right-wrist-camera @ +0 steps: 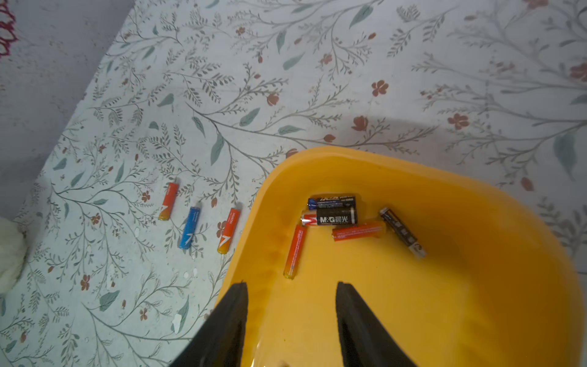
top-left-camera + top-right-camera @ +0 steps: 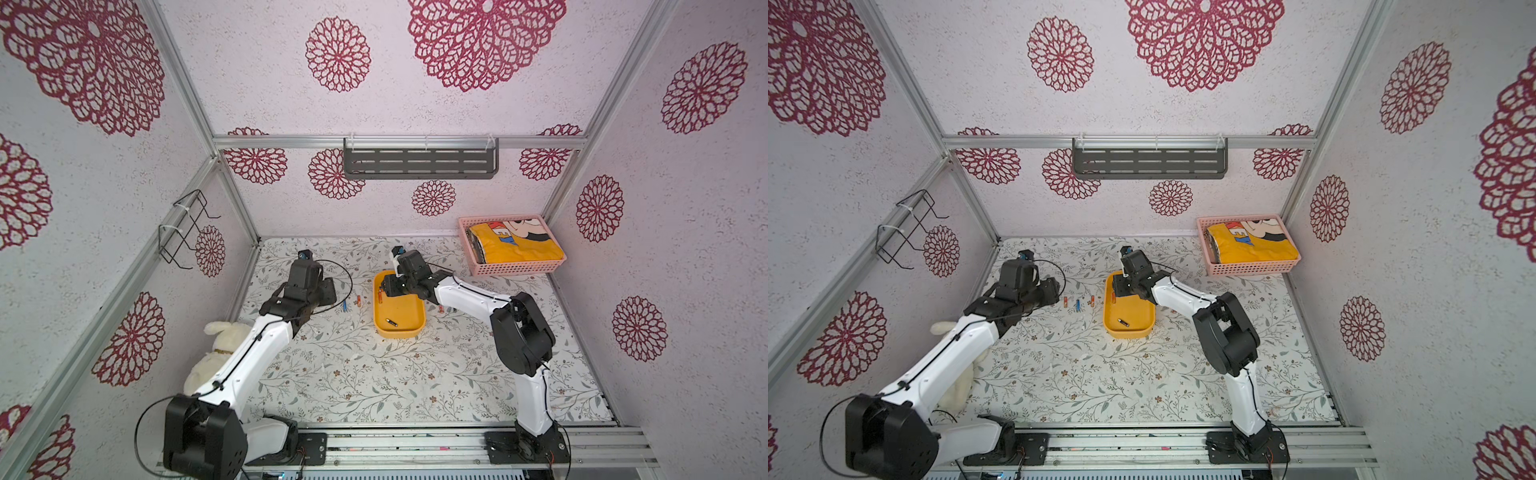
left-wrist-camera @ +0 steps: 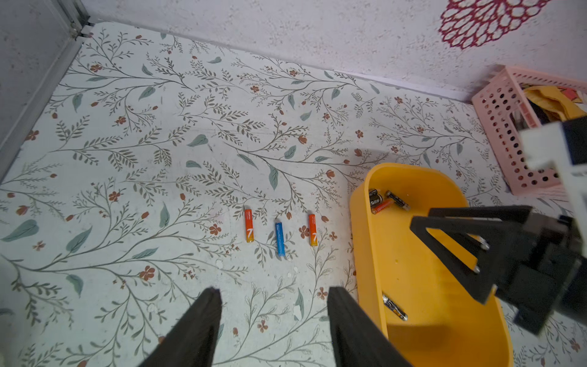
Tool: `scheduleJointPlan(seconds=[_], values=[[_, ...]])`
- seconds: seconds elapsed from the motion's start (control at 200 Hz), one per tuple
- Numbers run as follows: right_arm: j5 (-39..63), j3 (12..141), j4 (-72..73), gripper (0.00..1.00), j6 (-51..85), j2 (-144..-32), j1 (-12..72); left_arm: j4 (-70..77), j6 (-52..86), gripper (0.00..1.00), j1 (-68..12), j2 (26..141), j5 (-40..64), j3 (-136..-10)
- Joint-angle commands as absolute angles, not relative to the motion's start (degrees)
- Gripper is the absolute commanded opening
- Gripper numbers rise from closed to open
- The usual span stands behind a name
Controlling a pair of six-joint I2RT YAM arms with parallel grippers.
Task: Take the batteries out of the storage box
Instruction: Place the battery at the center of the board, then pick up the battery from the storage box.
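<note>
**Desk:** Where are the batteries [image 2: 1077,305]?

**Photographer:** Three lie on the floral worktop [image 2: 353,374], in a row just left of the box [image 2: 405,311]. They are an orange battery [image 3: 249,225], a blue battery [image 3: 279,239] and a second orange battery [image 3: 313,229], parallel and apart from one another. Six more show inside the box. Five are gathered at its far end: a blue-black cell [image 1: 332,201] side by side with a black cell [image 1: 330,218], two orange cells [image 1: 294,251] [image 1: 357,231], and a slim black cell [image 1: 402,232]. A lone black battery [image 2: 391,322] lies near the box's near end.

**Desk:** And the box itself?

**Photographer:** It sits about mid-worktop, closer to the far edge than to the near one, with its long sides running far to near.

**Desk:** The end effectors?

**Photographer:** The left end effector [image 3: 275,290] hangs over the bare worktop beside the row of three, released, with nothing between its jaws. The right end effector [image 1: 291,284] hovers over the box, jaws also parted and empty, its tips short of the cluster.

**Desk:** Anything else in frame?

**Photographer:** A pink basket [image 2: 515,270] holding a yellow cloth [image 2: 519,249] stands in the far right corner. A white plush toy [image 2: 224,332] lies by the left edge, partly under the left arm.
</note>
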State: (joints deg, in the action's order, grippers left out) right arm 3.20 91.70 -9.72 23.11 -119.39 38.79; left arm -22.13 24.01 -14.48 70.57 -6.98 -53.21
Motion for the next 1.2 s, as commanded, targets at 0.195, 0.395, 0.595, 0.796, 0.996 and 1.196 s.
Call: scheduleJointPlan(seconds=[0.195,0.395,0.595,0.796,0.996,1.196], values=[[2.12,102.45,-17.15,0.47,24.81,-127.52,39.00,-8.24,23.28,0.64,-15.18,62.89,-0.26,-40.17],[1.18,107.56,-20.47,0.42,24.17,-131.92,40.20,-7.30,23.23,0.65,-15.40,65.95,-1.28,-38.49],[-0.73,111.86,-23.82,0.40,23.65,-135.78,41.03,-6.24,23.73,0.66,-16.13,69.11,-1.93,-38.67],[-2.79,115.15,-25.67,0.38,23.38,-138.80,41.91,-6.20,23.92,0.66,-16.53,70.22,-2.68,-38.98],[-7.49,116.58,-28.92,0.30,22.75,-140.42,42.54,-6.57,24.07,0.66,-16.78,69.96,-3.34,-39.20],[-10.82,115.86,-32.39,0.26,22.41,-140.15,42.62,-6.92,24.26,0.66,-16.83,70.11,-3.55,-39.35]])
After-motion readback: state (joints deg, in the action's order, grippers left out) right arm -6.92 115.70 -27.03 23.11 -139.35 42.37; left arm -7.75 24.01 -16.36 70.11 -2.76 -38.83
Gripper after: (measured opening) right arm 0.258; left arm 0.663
